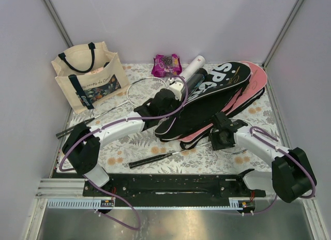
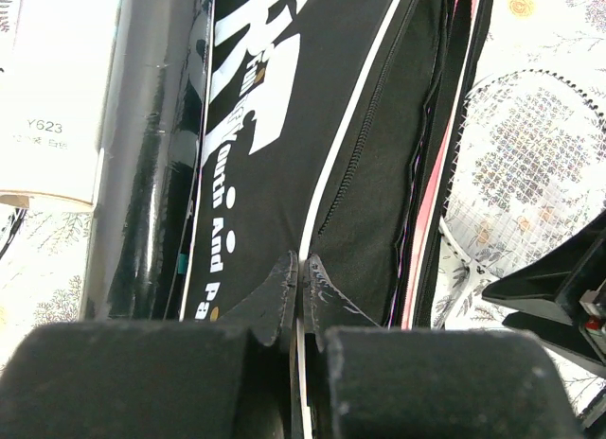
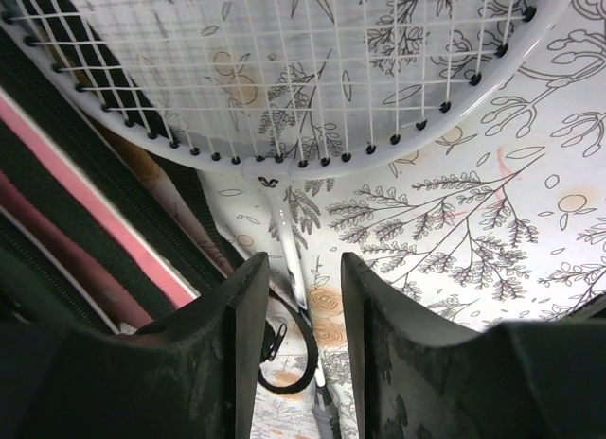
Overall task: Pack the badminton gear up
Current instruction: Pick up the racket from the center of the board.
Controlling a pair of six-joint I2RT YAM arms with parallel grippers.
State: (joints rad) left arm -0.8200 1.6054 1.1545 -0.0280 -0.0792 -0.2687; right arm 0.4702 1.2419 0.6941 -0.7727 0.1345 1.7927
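Two tools over one floral-patterned bench (image 1: 129, 147). Left tool (image 2: 299, 273): pressed together at the white-piped edge of the black "SPORT" cover (image 2: 360, 174), beside its zip; whether fabric is caught between the fingers cannot be told. Right tool (image 3: 305, 261): spread, one finger on each side of the white shaft of a racket (image 3: 284, 163), just below its strung head, not clamping it. This racket lies flat beside the covers, handle toward the arm bases. The black cover lies on a pink cover (image 1: 254, 77), mid-bench. A black tube (image 2: 142, 174) lies along the black cover's edge, with a white tube (image 1: 194, 65) beside it. A second racket (image 1: 142, 90) lies left of the tubes, near a cream tote (image 1: 88, 79). A purple snack packet (image 1: 166, 65) sits at the back.
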